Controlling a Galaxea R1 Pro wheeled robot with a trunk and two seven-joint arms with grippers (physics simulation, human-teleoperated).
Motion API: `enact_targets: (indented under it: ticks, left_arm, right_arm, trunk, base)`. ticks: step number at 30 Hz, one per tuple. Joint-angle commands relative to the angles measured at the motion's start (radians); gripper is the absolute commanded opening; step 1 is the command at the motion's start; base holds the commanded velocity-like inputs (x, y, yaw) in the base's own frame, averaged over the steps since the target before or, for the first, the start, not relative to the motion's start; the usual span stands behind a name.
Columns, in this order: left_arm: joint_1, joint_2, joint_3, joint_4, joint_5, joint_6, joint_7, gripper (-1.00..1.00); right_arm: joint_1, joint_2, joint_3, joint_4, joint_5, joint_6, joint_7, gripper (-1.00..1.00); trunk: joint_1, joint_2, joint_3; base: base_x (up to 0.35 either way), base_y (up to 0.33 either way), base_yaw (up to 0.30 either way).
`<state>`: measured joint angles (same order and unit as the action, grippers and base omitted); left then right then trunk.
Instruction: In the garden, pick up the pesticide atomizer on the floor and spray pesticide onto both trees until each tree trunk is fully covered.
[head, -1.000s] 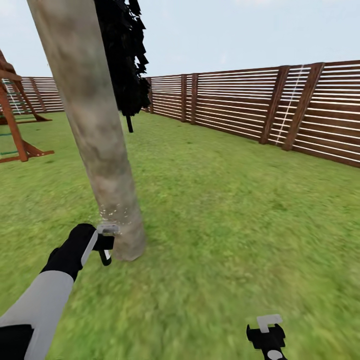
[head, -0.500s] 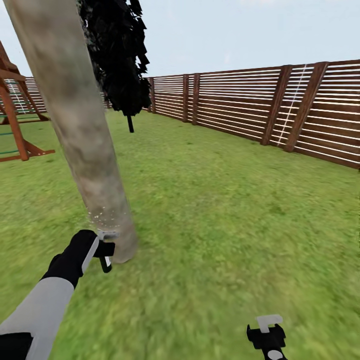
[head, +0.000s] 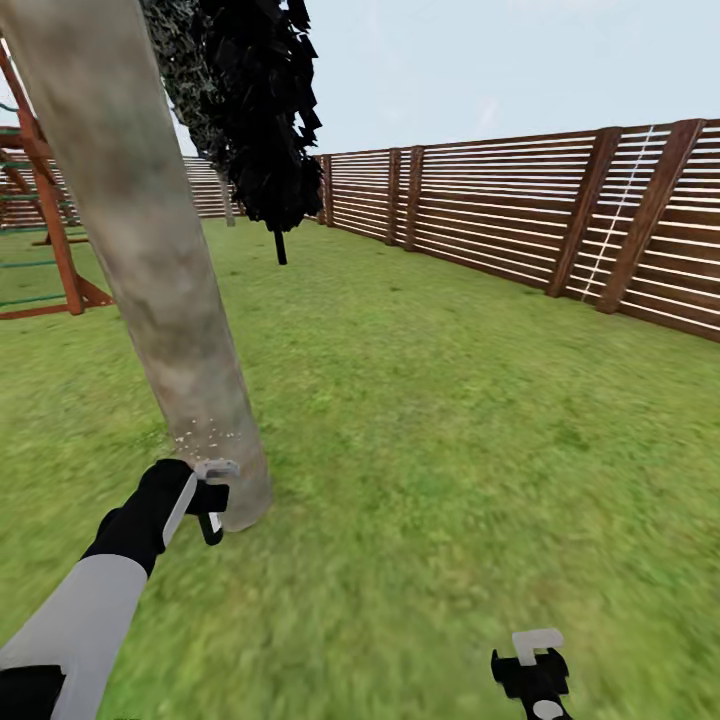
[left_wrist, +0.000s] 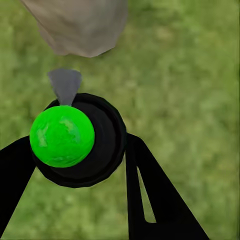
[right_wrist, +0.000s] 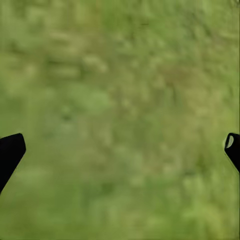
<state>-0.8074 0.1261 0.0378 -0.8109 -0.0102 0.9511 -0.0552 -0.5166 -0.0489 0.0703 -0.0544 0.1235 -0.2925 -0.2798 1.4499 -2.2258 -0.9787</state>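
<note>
The right end effector (head: 535, 668) hangs low over the lawn (head: 470, 420), its fingers spread wide with nothing between them. The left end effector (head: 205, 495) is clamped around the pesticide atomizer (left_wrist: 80, 142), held just beside the base of the tree trunk (head: 150, 260). Whitish pesticide (head: 205, 437) specks dot the bark just above. Beyond stand a near-black tree (head: 265, 120) and the slat fence (head: 520, 215).
</note>
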Motion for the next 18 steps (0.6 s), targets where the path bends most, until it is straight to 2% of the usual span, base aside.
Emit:
enact_targets:
  ticks: [1,6,11,15,18]
  left_arm:
    - [-0.001,0.0,0.002,0.0,-0.002,0.005,-0.005,-1.0]
    - [0.009,0.0,0.002,0.002,-0.002,0.004,-0.005,-1.0]
    - [0.029,0.0,0.002,0.003,-0.002,0.003,-0.006,-1.0]
    - [0.077,0.016,0.007,0.003,-0.003,0.0,-0.008,-1.0]
    - [0.087,0.031,0.012,0.004,-0.003,-0.001,-0.007,-1.0]
  right_arm:
    - [0.0,0.0,0.006,0.001,0.007,0.001,-0.008,1.0]
    - [0.0,0.0,0.007,0.001,0.007,0.001,-0.008,1.0]
    - [0.0,0.0,0.007,0.001,0.007,0.001,-0.008,1.0]
    - [0.0,0.0,0.007,0.001,0.007,0.001,-0.007,1.0]
    - [0.0,0.0,0.007,0.001,0.007,0.001,-0.007,1.0]
  trunk:
    - [0.0,0.0,-0.001]
    - [0.0,0.0,-0.001]
    - [0.0,0.0,-0.001]
    - [0.0,0.0,-0.001]
    - [0.0,0.0,-0.001]
  base:
    - [0.175,-0.244,0.277]
    - [0.163,-0.246,0.267]
    - [0.036,-0.267,0.047]
    - [0.036,-0.272,0.012]
    - [0.181,-0.234,0.196]
